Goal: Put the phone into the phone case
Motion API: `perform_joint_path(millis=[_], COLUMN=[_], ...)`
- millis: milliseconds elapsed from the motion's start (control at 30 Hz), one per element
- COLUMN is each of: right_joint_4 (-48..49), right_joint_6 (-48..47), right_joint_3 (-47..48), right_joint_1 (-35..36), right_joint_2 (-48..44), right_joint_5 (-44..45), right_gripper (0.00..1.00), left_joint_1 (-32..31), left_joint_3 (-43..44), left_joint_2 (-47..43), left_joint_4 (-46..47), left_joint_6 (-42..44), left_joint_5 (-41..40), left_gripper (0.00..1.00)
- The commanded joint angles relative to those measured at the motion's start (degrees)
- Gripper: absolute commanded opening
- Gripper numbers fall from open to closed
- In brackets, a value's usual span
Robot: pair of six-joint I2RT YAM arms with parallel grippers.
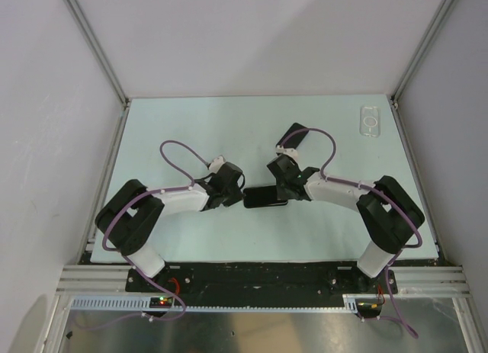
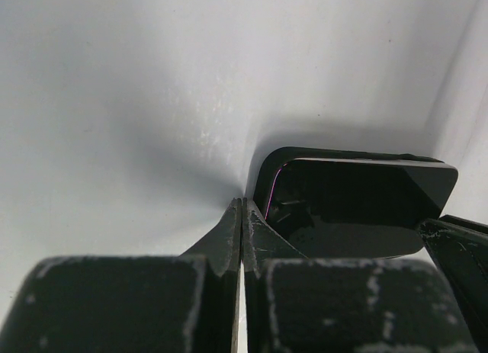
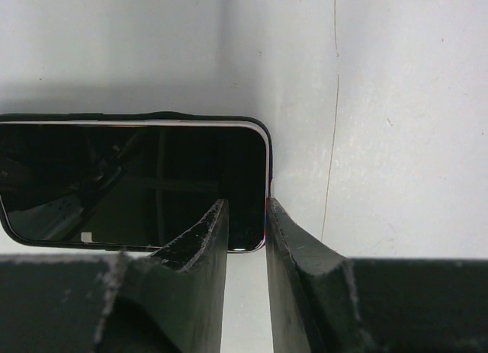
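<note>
No legible text; only white ring mark on phone case [image 1: 370, 122]

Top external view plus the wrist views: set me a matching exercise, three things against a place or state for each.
Things:
1. clear rectangular phone case
2. black flat phone
3. left gripper

Places or states:
A. fingers shut together, tips beside the phone's end
B. far right corner of the pale table
C. lying at the middle of the table

Pairs: 1-B, 2-C, 3-A
</note>
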Motion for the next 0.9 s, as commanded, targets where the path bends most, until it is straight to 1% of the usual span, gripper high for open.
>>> perform_joint_path(millis=[0, 233, 367, 433, 567, 633, 733, 867], right_joint_4=[8.6, 10.0, 10.0, 9.5, 8.4, 8.4, 8.3, 8.1], right_joint_6=[4.4, 5.7, 5.8, 5.6, 3.9, 2.6, 0.6, -1.2], right_joint_3=[-4.6, -7.9, -8.4, -8.3, -7.4, -6.5, -3.7, 0.0], right_joint_1=[4.1, 4.9, 4.8, 4.3, 2.7, 1.6, -0.3, -2.2], right_joint_2=[7.7, 8.9, 7.3, 5.3, -0.6, -3.7, -7.0, -8.9], right_joint_5=[-10.0, -9.2, -9.0, -8.8, -7.9, -7.6, -8.0, -8.9], right_gripper=[0.24, 0.23, 0.25, 0.3, 0.48, 0.54, 0.57, 0.58], left_joint_1=[-3.7, -3.3, -3.0, -2.8, -2.0, -1.7, -1.5, -1.2], left_joint_3=[0.5, 0.5, 0.6, 0.7, 1.0, 1.3, 1.3, -0.4], left_joint_2=[4.1, 3.5, 3.1, 2.9, 1.4, 0.0, -3.5, -7.5], left_joint_4=[5.6, 5.4, 5.1, 4.8, 3.7, 2.0, -0.3, -1.6], left_joint_6=[-3.2, -2.9, -2.4, -2.1, -0.6, 0.5, 2.5, 3.5], left_joint_5=[8.1, 8.0, 7.9, 7.8, 7.3, 6.4, 4.5, 3.6], left_gripper=[0.0, 0.0, 0.01, 0.01, 0.01, 0.02, 0.03, 0.05])
